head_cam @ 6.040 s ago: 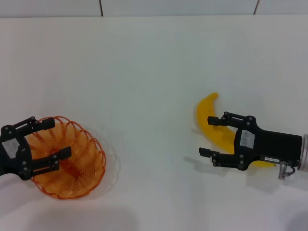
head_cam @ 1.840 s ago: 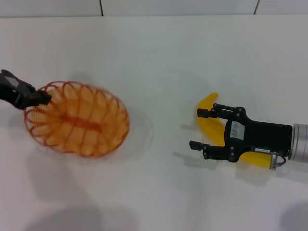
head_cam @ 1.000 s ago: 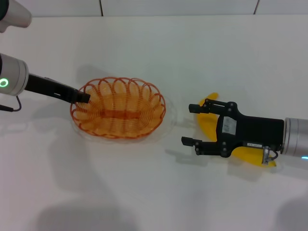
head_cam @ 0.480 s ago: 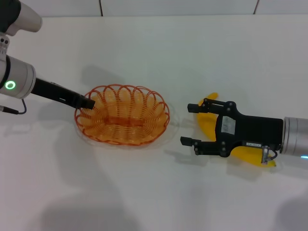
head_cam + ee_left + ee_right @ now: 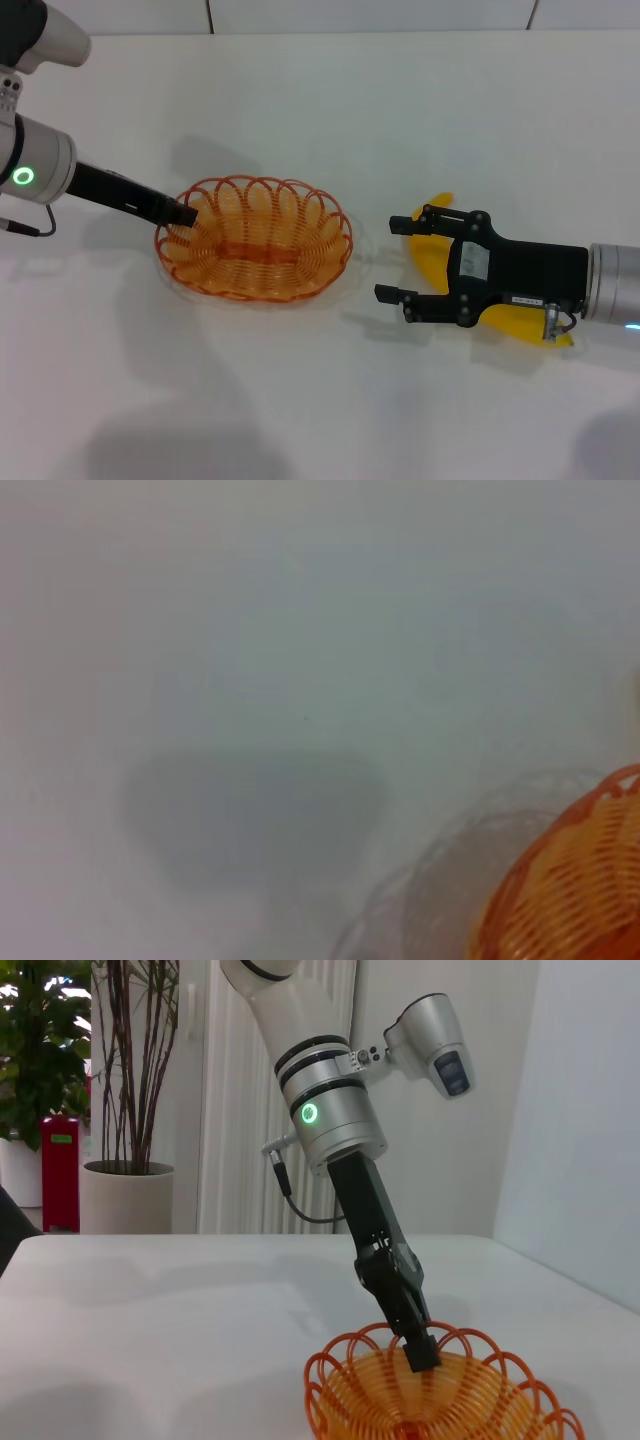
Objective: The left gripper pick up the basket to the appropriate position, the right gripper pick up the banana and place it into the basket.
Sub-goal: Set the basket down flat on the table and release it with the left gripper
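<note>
Two tools: left (image 5: 183, 212) grips basket (image 5: 255, 240); right (image 5: 404, 258) above banana (image 5: 432, 256).

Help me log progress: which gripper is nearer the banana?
Right. The right gripper hovers open directly over the banana, fingertips reaching past it. The left gripper is far across the table, shut on the basket rim.
</note>
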### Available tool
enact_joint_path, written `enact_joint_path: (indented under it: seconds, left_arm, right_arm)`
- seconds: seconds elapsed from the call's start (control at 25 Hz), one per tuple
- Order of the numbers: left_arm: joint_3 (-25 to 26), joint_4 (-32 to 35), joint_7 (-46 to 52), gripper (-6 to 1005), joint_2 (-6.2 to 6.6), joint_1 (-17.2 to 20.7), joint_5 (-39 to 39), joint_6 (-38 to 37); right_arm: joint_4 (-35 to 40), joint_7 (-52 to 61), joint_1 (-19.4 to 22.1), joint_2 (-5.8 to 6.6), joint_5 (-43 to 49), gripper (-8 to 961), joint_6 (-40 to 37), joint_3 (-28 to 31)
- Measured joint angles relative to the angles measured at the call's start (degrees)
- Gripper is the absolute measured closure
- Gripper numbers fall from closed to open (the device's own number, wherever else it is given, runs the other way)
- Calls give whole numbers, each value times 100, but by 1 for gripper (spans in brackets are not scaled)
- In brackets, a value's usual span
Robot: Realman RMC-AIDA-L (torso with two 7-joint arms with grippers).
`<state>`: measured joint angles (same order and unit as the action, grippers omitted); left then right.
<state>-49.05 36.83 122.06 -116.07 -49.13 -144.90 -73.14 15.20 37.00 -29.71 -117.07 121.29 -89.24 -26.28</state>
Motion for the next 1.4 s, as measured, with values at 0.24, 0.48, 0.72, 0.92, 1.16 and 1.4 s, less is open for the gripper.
enact_joint_path:
  seconds: [0.24, 0.48, 0.72, 0.92, 1.16, 1.4]
  left_arm:
    - [-17, 126, -15, 906, -9, -15, 2, 110]
    - [-175, 650, 10, 724, -25, 61, 42, -14]
    - [-1463, 2775, -154, 464, -46, 1292, 1182, -509]
    - [-2415, 4156, -1319, 247, -41, 3024, 2514, 15]
    - [-2554, 3407, -4167, 252, -53, 4034, 4491, 573]
    - [-2260, 1672, -6053, 257, -19, 4076, 5668, 541]
  right_arm:
    - [0, 0, 1, 0, 0, 159, 11, 0]
    - [0, 0, 54, 10, -1, 160, 14, 35]
    - [34, 0, 188, 18, -141, 159, 3, 54]
    - [50, -5, 315, 18, -364, 159, 2, 54]
    - [59, -14, 511, 19, -545, 160, 1, 62]
    - [137, -18, 599, 26, -586, 160, -4, 60]
